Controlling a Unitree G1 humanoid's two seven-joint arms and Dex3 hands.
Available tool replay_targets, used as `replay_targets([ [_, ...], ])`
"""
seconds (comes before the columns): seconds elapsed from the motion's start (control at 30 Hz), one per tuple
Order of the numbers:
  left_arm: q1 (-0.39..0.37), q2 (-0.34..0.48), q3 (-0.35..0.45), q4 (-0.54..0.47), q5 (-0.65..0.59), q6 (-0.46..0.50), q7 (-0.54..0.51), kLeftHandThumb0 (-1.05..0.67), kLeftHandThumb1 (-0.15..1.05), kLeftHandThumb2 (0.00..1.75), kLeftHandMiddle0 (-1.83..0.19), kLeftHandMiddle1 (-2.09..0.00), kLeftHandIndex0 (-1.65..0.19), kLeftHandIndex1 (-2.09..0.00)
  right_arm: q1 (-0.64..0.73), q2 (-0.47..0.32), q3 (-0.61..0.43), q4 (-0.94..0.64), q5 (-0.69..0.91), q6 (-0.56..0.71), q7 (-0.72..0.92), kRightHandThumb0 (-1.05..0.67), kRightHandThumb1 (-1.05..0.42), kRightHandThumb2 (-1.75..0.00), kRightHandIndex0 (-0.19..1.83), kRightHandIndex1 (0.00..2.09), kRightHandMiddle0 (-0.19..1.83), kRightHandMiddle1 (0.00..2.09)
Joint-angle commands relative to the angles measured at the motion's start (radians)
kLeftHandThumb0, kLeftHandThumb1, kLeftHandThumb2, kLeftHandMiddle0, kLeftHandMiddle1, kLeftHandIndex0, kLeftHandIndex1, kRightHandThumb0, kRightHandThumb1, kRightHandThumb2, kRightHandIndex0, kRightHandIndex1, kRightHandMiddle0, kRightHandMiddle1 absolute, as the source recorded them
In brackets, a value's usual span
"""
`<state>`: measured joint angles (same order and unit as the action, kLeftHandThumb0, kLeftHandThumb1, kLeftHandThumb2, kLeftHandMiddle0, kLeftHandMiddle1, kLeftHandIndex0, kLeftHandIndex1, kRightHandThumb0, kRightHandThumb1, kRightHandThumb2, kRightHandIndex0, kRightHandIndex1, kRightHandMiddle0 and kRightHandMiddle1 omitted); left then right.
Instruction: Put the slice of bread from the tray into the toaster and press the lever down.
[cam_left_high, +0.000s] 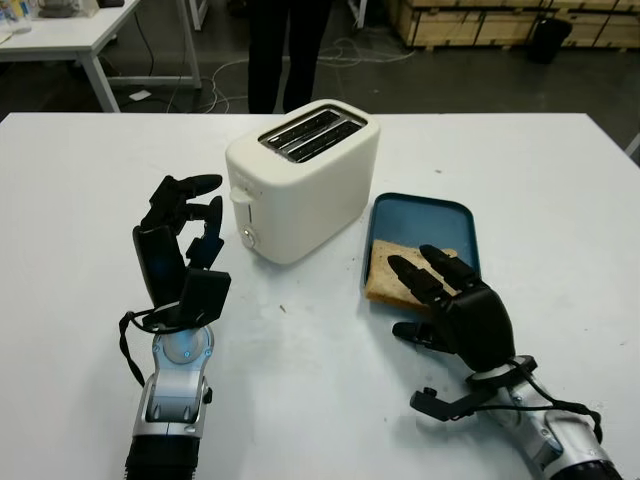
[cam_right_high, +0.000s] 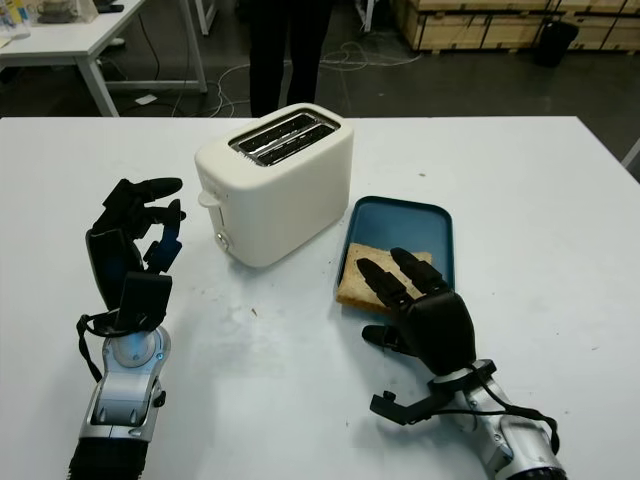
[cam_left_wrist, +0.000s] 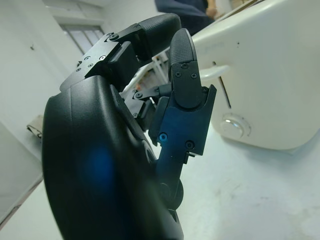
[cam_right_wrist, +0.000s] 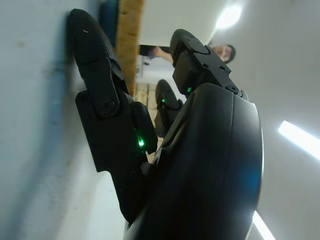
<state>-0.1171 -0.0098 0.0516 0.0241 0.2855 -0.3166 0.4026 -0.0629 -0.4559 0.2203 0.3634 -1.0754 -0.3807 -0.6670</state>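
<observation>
Now toaster (cam_left_high: 300, 180) w/ person (cam_left_high: 285, 50) behind, left hand (cam_left_high: 180, 225) beside.

Left hand (cam_left_high: 180, 225), right hand (cam_left_high: 455, 300): glossy black shells, 3 fingers each, silver forearms, black cables.

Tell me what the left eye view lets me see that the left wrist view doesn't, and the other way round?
The left eye view takes in the whole white table: the blue tray holding the slice of bread, the right hand open with its fingers over the bread, and the toaster's two empty top slots. The left wrist view gives a close look at the left hand, fingers curled, beside the toaster. Both show the white toaster with its lever up, the round dial below it, and a person standing beyond the table.
</observation>
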Motion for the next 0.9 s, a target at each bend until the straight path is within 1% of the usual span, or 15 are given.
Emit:
replay_targets([
  [0.0,0.007,-0.003,-0.004,-0.009,0.007,-0.009,0.003,-0.47,0.92,0.36,-0.63,-1.26,-0.64,-0.88,-0.017,-0.014,0.028,0.032,-0.007,0.027,-0.029,-0.82,-0.85,0.0,0.36,0.01,0.35,0.0],
  [0.13,0.008,-0.004,-0.006,-0.014,0.014,-0.007,0.006,-0.47,0.92,0.36,-0.63,-1.26,-0.64,-0.88,-0.037,-0.03,0.068,0.061,-0.004,0.047,-0.064,-0.8,-0.85,0.0,0.38,0.01,0.37,0.01],
  [0.33,0.011,-0.006,-0.007,-0.019,0.004,-0.012,0.0,-0.46,0.92,0.36,-0.63,-1.26,-0.64,-0.87,-0.044,-0.052,0.107,0.042,-0.008,0.087,-0.089,-0.73,-0.86,0.0,0.43,0.03,0.42,0.03],
  [0.47,0.012,-0.008,-0.009,-0.021,0.005,-0.016,0.001,-0.48,0.92,0.35,-0.63,-1.26,-0.65,-0.88,-0.039,-0.066,0.125,0.005,-0.025,0.128,-0.1,-0.63,-0.87,0.0,0.49,0.04,0.47,0.03],
  [0.53,0.014,-0.008,-0.009,-0.025,0.013,-0.012,0.004,-0.49,0.92,0.35,-0.64,-1.27,-0.65,-0.88,-0.035,-0.074,0.131,-0.02,-0.034,0.144,-0.103,-0.58,-0.88,0.0,0.56,0.07,0.51,0.05],
  [0.6,0.017,-0.008,-0.01,-0.031,0.018,-0.01,0.005,-0.48,0.92,0.36,-0.63,-1.27,-0.64,-0.88,-0.025,-0.081,0.132,-0.054,-0.032,0.152,-0.088,-0.53,-0.89,-0.01,0.66,0.1,0.57,0.06],
  [0.67,0.018,-0.007,-0.01,-0.034,0.026,-0.011,0.009,-0.47,0.92,0.37,-0.63,-1.26,-0.64,-0.87,-0.011,-0.091,0.132,-0.099,-0.031,0.17,-0.047,-0.51,-0.91,-0.01,0.71,0.12,0.61,0.07],
  [0.73,0.018,-0.01,-0.009,-0.035,0.02,-0.019,0.008,-0.47,0.92,0.37,-0.63,-1.26,-0.64,-0.87,0.007,-0.1,0.131,-0.154,-0.041,0.21,0.018,-0.51,-0.91,-0.01,0.77,0.14,0.65,0.08],
  [0.77,0.018,-0.012,-0.008,-0.038,0.021,-0.018,0.01,-0.46,0.92,0.36,-0.63,-1.26,-0.64,-0.87,0.019,-0.104,0.129,-0.191,-0.048,0.241,0.075,-0.51,-0.91,-0.01,0.79,0.15,0.67,0.08],
  [0.83,0.019,-0.015,-0.008,-0.045,0.023,-0.012,0.013,-0.47,0.92,0.36,-0.64,-1.26,-0.65,-0.87,0.042,-0.109,0.127,-0.26,-0.071,0.306,0.183,-0.48,-0.92,-0.02,0.87,0.21,0.73,0.1],
  [0.87,0.02,-0.017,-0.007,-0.049,0.021,-0.012,0.012,-0.47,0.92,0.36,-0.64,-1.26,-0.65,-0.87,0.053,-0.109,0.127,-0.292,-0.086,0.338,0.231,-0.48,-0.92,-0.04,0.78,0.58,0.79,0.11],
])
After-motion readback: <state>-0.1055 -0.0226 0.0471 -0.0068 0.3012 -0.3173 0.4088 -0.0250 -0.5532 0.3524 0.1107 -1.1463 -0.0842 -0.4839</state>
